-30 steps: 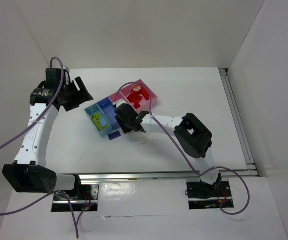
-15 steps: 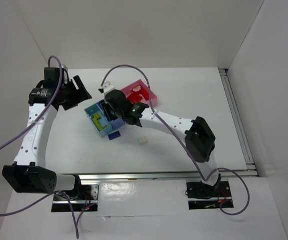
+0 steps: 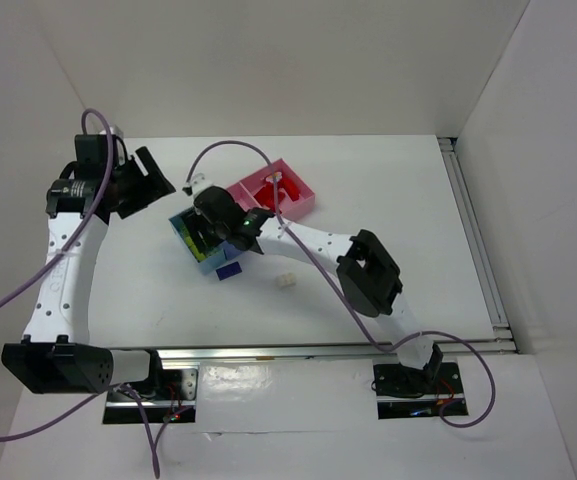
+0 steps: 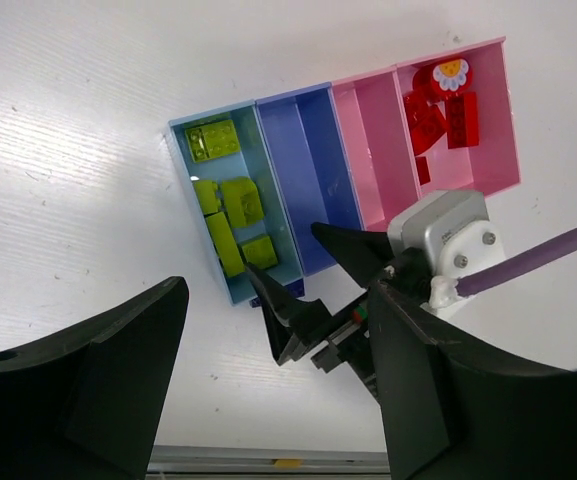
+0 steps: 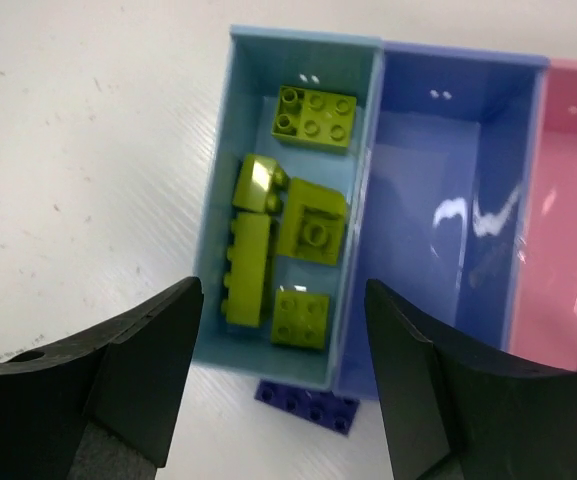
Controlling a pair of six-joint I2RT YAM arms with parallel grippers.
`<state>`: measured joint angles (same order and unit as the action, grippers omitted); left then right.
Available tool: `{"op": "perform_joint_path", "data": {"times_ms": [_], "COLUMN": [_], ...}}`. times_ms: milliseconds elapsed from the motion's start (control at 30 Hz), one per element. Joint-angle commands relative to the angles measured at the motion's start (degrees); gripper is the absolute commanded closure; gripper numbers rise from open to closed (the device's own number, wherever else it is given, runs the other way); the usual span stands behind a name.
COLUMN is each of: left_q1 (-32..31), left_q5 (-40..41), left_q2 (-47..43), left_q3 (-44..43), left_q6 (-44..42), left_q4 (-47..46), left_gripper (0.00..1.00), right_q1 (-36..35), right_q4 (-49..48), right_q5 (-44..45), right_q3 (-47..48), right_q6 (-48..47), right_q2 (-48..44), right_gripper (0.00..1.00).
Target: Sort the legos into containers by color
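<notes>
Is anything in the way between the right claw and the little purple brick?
Nothing visible is. The purple brick lies uncovered on the table, and the open right gripper hangs over the light blue tray next to it. Only that tray's near wall is close, so a finger might bump it.

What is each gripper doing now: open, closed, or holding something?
Left gripper: open, holding nothing.
Right gripper: open, empty, above the light blue tray.
</notes>
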<state>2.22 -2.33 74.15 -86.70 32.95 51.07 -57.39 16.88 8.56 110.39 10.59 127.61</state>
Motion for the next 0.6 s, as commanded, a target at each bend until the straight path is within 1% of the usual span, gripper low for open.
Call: {"op": "perform_joint_path", "data": {"times_ms": [0,33,67,100,133,167,200,233,267,300,333,367,433,500,533,567], "left_q1": [0.4,0.4,-0.5,-1.6,-2.5,-4.3,-5.2,-6.0,-6.8,-8.5,-9.8,-10.9,-14.5,-18.0,-19.3,-20.2], "left_q5": [-0.9,-0.9,-0.9,-0.9,-0.1,-0.1,-0.1,-1.0,-1.8,-2.7,-3.3,-4.2,-5.0,-7.0,-8.3,-11.3], "left_q2": [-1.5,-0.9,-0.9,-0.9,-0.9,-0.9,-0.4,0.1,0.6,0.6,1.2,1.2,1.2,1.2,1.2,1.2], "left_q3": [0.0,1.3,1.4,2.4,4.0,4.9,7.1,8.2,9.3,10.3,12.6,13.6,16.5,18.5,20.9,22.0], "left_q6": [-1.3,-1.9,-1.9,-1.9,-2.5,-2.5,-2.5,-2.5,-1.6,-1.6,-0.8,0.0,0.6,0.6,-1.6,-2.5], "left_q4": [0.3,0.3,0.3,0.3,0.3,0.3,0.3,0.3,0.3,-0.3,-1.1,-1.7,-3.1,-4.7,-5.7,-7.4], "left_gripper": [0.17,0.17,0.17,0.19,0.19,0.20,0.20,0.21,0.22,0.22,0.25,0.25,0.29,0.32,0.34,0.34], "right_q1": [1.0,1.0,1.0,1.0,1.6,1.6,2.1,2.1,2.1,2.8,2.8,3.5,3.5,4.0,4.0,4.0], "right_q4": [-0.6,-0.6,0.0,0.0,-0.5,-0.5,-0.5,0.2,0.2,0.8,2.1,3.6,8.5,10.4,10.4,9.4], "right_q5": [2.8,4.1,5.1,6.2,7.8,7.8,8.3,8.8,8.8,8.8,8.8,8.8,9.4,10.2,10.2,10.2], "right_q3": [-4.0,-6.0,-10.8,-13.9,-16.9,-23.0,-25.8,-28.4,-33.1,-35.0,-36.4,-37.1,-37.1,-37.1,-37.9,-40.1], "right_q6": [0.4,1.1,2.0,2.5,4.2,5.1,6.1,8.1,8.8,9.4,10.8,11.4,13.1,15.0,15.0,15.0], "right_q2": [-8.4,-10.0,-11.7,-15.7,-17.8,-19.8,-23.7,-25.4,-26.8,-28.7,-28.7,-28.7,-27.9,-27.9,-28.6,-29.3], "right_gripper": [0.27,0.27,0.29,0.30,0.30,0.32,0.32,0.32,0.32,0.32,0.29,0.27,0.24,0.22,0.22,0.21]}}
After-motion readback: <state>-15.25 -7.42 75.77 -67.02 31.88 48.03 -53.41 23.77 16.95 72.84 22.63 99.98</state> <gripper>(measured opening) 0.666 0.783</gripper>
